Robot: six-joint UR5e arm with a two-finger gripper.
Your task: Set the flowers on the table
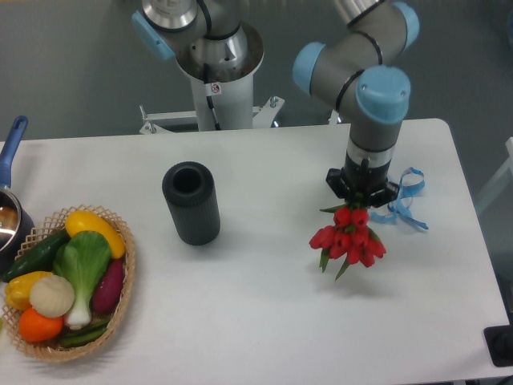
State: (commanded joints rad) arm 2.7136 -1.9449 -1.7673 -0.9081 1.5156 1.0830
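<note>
White table (264, 321) fills the foreground, bearing a wicker basket (124, 301) of vegetables at its left edge and an upright black cylinder (191, 203) near the middle. To the right, the gripper (362, 195) points down, clamped on the flowers (348, 239); beside them lies a blue ribbon (407, 200).

The gripper (361, 195) hides the stems of the flowers (348, 240), and its fingers cannot be made out. Beside it, the ribbon (407, 199) is partly covered. The pot (10, 215) is cut off at the left edge.
</note>
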